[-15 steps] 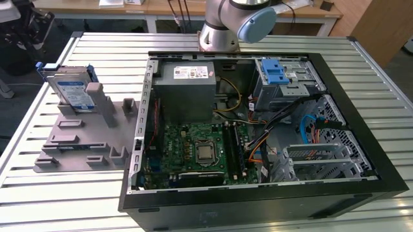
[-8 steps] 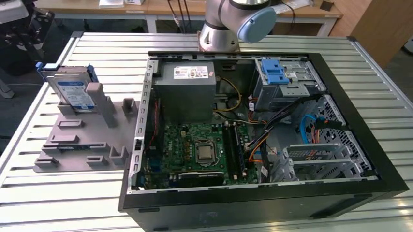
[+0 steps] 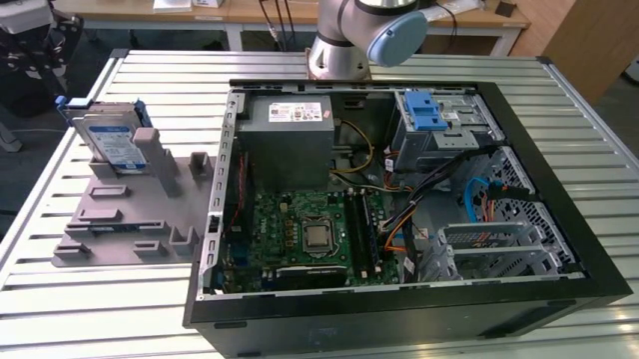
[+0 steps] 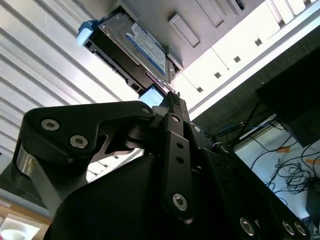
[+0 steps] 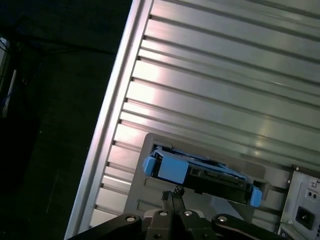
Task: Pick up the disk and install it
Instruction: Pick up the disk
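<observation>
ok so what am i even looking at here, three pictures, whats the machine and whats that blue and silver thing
It is one robot arm, standing at the top of the exterior view on a slatted metal table. That view comes from a camera off the arm, looking down on the table. The two wrist views come from cameras riding near the arm's end, so they show its tool, the black part that grasps things.

On the table lies an open computer case with its green circuit board showing. At the exterior view's left, a grey holder keeps the disk standing on edge. That is your blue and silver thing: a metal hard drive in blue plastic rails.

The tool holds nothing. It looks shut, with the disk just ahead of it and not touching it.
</observation>
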You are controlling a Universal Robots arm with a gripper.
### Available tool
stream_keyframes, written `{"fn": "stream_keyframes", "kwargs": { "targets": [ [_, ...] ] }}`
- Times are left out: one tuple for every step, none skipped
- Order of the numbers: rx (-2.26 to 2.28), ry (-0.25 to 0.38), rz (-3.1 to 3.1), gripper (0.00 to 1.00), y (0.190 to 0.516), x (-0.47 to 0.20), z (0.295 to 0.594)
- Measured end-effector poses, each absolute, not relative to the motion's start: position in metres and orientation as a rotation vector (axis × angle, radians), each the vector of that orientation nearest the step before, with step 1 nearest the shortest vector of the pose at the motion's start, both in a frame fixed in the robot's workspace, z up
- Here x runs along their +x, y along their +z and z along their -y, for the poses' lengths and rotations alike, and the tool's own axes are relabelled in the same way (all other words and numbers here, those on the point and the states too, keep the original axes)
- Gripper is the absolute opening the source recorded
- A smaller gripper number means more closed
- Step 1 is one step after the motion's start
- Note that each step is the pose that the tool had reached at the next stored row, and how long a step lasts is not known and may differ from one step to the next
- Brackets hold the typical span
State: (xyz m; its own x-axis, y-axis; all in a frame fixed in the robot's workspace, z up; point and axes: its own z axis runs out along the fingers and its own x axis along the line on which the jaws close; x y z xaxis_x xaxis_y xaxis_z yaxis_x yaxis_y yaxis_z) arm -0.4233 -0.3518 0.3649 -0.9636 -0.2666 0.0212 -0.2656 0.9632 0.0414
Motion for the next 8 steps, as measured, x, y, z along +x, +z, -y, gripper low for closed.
{"fn": "stream_keyframes", "kwargs": {
  "targets": [
    [0.439,-0.059,3.083,0.11,0.3648,-0.4233,0.3519],
    [0.462,-0.059,3.080,0.11,0.3648,-0.4233,0.3519],
    [0.487,-0.059,3.075,0.11,0.3648,-0.4233,0.3518],
    [0.513,-0.058,3.071,0.11,0.3647,-0.4233,0.3519],
    [0.538,-0.058,3.066,0.11,0.3647,-0.4233,0.3519],
    [0.558,-0.057,3.062,0.11,0.3647,-0.4234,0.3519],
    [0.577,-0.057,3.059,0.11,0.3647,-0.4234,0.3518],
    [0.597,-0.057,3.055,0.11,0.3646,-0.4233,0.3519]
  ]
}}
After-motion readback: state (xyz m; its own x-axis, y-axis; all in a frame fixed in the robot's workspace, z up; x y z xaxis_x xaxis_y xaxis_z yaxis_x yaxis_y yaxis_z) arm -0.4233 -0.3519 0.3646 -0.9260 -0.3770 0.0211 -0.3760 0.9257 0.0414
